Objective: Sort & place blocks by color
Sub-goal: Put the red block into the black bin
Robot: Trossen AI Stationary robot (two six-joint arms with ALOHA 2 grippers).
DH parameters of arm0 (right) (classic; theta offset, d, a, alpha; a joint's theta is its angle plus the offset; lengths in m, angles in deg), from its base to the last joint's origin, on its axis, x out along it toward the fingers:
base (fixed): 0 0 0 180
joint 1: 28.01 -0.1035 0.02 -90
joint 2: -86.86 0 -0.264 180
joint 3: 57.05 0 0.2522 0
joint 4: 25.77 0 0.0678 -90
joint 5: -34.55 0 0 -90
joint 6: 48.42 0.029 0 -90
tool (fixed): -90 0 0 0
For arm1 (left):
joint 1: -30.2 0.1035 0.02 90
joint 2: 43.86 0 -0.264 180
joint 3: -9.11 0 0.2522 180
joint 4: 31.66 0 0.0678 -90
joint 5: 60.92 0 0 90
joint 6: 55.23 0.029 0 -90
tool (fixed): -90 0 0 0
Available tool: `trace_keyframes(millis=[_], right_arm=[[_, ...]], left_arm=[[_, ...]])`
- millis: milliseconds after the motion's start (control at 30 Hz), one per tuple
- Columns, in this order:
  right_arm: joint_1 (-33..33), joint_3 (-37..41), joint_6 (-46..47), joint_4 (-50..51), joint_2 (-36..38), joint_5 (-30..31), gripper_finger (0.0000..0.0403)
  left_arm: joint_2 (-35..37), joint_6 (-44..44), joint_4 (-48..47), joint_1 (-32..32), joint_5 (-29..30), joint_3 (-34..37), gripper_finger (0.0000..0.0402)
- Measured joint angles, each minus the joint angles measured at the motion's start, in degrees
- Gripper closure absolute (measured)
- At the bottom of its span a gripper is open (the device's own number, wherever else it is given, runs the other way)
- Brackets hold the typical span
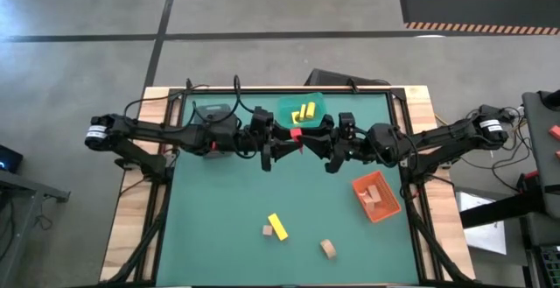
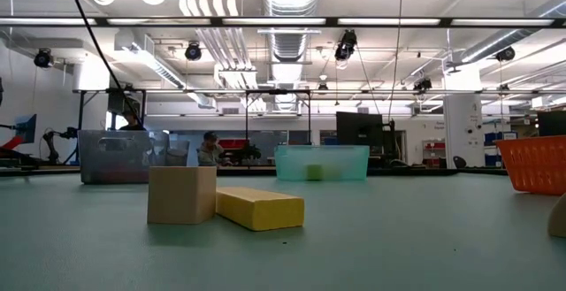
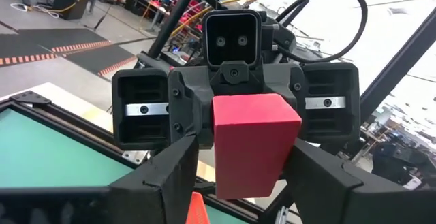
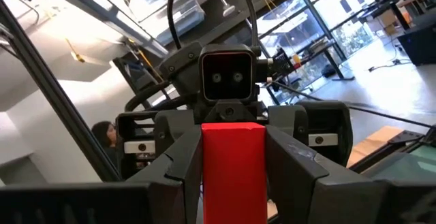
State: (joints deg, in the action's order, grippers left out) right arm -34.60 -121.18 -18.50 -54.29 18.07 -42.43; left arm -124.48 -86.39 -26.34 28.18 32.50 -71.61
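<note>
A red block (image 1: 296, 135) hangs in the air over the far middle of the table, between my two grippers, which face each other tip to tip. My right gripper (image 4: 234, 183) comes from the table's right and is shut on the red block (image 4: 234, 163). My left gripper (image 3: 245, 183) comes from the left and is open. Its fingers stand on either side of the same red block (image 3: 255, 146), with a gap showing on one side. On the near table, a yellow bar (image 1: 277, 227) lies flat against a tan cube (image 1: 266, 230), and a tan block (image 1: 328, 248) lies further right. My right gripper pinches the red block between its two fingers, which lie on its opposite side faces (image 4: 208, 173). The fingers come level from the table's right. The block is lifted clear of the table and sticks out toward the left gripper.
Along the far edge stand a grey bin (image 1: 210, 113) and a teal bin (image 1: 302, 110) holding yellow blocks. An orange bin (image 1: 376, 196) with tan blocks sits at the right. In the low view, the tan cube (image 2: 181, 194) and yellow bar (image 2: 259, 208) lie close to the camera.
</note>
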Motion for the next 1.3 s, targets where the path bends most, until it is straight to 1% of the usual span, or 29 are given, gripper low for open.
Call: trace_keyframes(millis=[67, 233, 267, 633, 767, 867, 1000, 1167, 1300], right_arm=[[0.0, 0.0, -0.25, -0.04, 0.0, 0.03, 0.0284], [0.0, 0.0, -0.78, 0.07, 0.0, 0.55, 0.0281], [0.0, 0.0, -0.76, 0.09, 0.0, 0.65, 0.0279], [0.59, 0.0, -1.02, 0.26, 0.31, 0.44, 0.0234], [1.02, 0.0, -0.96, 1.53, 1.29, 0.49, 0.0217], [1.45, 0.0, -0.64, 3.85, 2.97, 0.5, 0.0211], [2.04, -0.43, -0.12, 8.96, 5.37, 0.73, 0.021], [2.14, -3.75, -1.17, 18.67, 7.4, 2.14, 0.0209], [2.14, -7.92, -1.98, 28.16, 7.17, 2.12, 0.0209]], left_arm=[[0.0, 0.0, -0.03, -0.02, 0.0, 0.0, 0.0225], [0.0, -0.02, -0.03, 0.0, 0.04, -0.04, 0.028], [0.0, -0.02, -0.01, 0.0, 0.09, -0.07, 0.0285], [0.02, -0.07, -0.35, 0.05, 0.09, -0.16, 0.0285], [0.38, -0.39, -3.05, 0.2, 0.05, -0.28, 0.0285], [1.59, -2.57, -9.06, 1.08, -0.03, -0.29, 0.0285], [3.79, -4.9, -22.03, 3.55, 0.03, -0.71, 0.0285], [6.72, -11.28, -42.33, 9.37, -0.08, -0.96, 0.0285], [7.39, -13.1, -59.1, 15.95, -0.07, -0.71, 0.0285]])
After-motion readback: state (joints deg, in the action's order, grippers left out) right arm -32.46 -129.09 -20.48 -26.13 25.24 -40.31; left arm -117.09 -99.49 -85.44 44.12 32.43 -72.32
